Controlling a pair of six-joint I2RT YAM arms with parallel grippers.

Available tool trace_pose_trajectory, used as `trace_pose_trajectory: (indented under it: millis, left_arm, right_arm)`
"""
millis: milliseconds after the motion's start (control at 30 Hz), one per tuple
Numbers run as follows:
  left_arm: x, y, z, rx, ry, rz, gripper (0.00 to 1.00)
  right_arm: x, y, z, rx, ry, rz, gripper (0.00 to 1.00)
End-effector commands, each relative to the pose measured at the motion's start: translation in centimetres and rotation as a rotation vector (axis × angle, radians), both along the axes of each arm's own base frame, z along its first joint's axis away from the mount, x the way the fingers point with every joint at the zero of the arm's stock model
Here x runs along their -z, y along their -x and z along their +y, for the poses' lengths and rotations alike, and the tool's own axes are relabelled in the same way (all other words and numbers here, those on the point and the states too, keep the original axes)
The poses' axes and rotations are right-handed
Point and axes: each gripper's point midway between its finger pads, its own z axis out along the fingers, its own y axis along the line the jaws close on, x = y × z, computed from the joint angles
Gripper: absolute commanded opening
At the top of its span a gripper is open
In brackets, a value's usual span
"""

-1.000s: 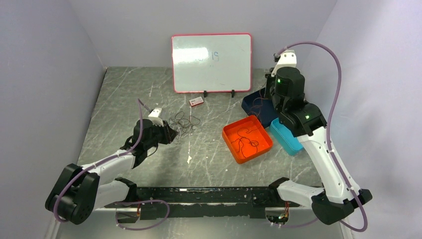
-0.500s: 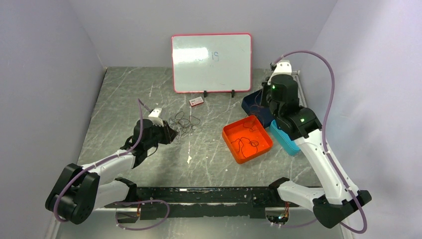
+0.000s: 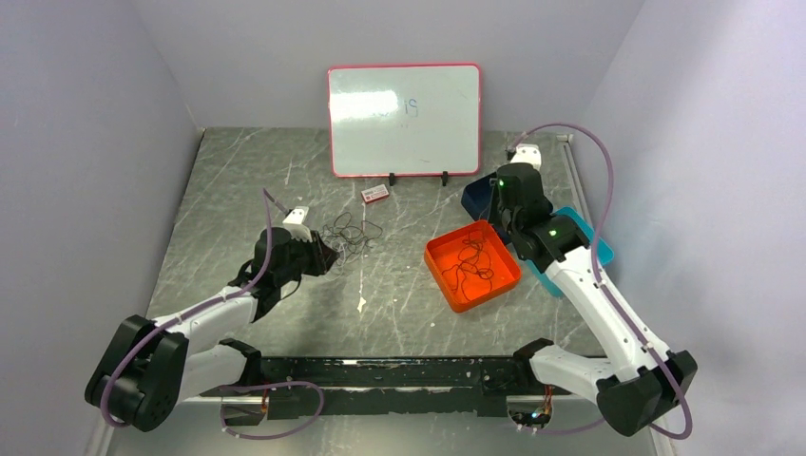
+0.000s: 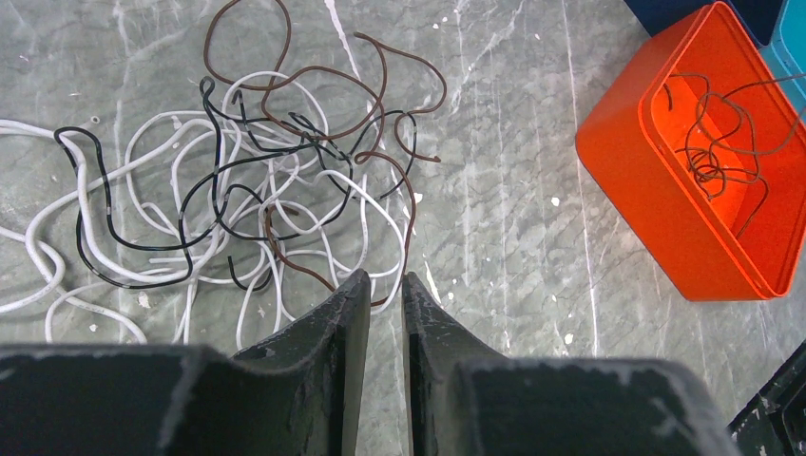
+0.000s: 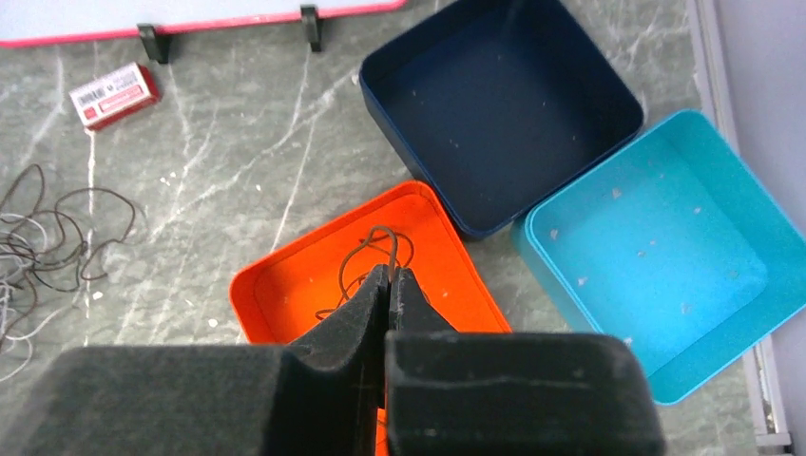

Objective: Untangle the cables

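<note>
From above, the loose heap of cables [image 3: 350, 231] lies on the counter [image 3: 399, 313], left of centre, and my left pincer [image 3: 328, 256] sits low at its near edge. I judge it is there to pin the heap while strands are drawn out. My right arm [image 3: 580, 275] reaches over the orange tray [image 3: 439, 275], which has a dark strand coiled inside. The dark blue tray [image 3: 480, 201] and the teal tray [image 3: 594, 249] lie just beside it. The three trays look like sorting bins, one for each colour.

Through my left wrist camera, white, black and brown strands cross in curly loops. My fingers [image 4: 354, 294] stand nearly together with only a slit between them. A brown strand runs down into that slit, but I cannot tell whether I have it pinched.

Through my right wrist camera, my right pincer [image 5: 390, 275] is pressed together on a brown cable [image 5: 375, 237], whose loop rises from between the tips. It hangs above the orange tray, so I take it this strand is meant to drop there with the other brown one. The blue and teal trays hold no cable that I can see. Most of the sorting is not yet done.
</note>
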Motion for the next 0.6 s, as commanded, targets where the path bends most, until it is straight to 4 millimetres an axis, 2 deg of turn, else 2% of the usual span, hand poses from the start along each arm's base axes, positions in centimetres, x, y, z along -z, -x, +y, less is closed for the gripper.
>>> trace_pose_trajectory:
  millis: [0,133,167,233,567]
  left_arm:
    - [-1.7,-0.5,-0.7,0.023,0.025,-0.042,0.24]
    - [-1.5,-0.3,-0.7,0.023,0.024,-0.037,0.24]
    - [-1.5,-0.3,-0.6,0.022,0.025,-0.037,0.24]
    - [-1.5,-0.3,-0.6,0.021,0.024,-0.037,0.24]
    - [-1.8,-0.2,-0.5,0.016,0.025,-0.039,0.24]
  right_arm:
    - [2.6,-0.5,0.5,0.01,-0.046,0.034,0.0]
    - [5.1,-0.9,1.2,-0.004,-0.079,0.073,0.0]
    - [6.7,-0.7,1.2,-0.004,-0.073,0.105,0.0]
    - [8.5,-0.7,1.0,0.003,-0.066,0.141,0.0]
    - [16.1,-0.6,1.9,0.008,-0.11,0.291,0.0]
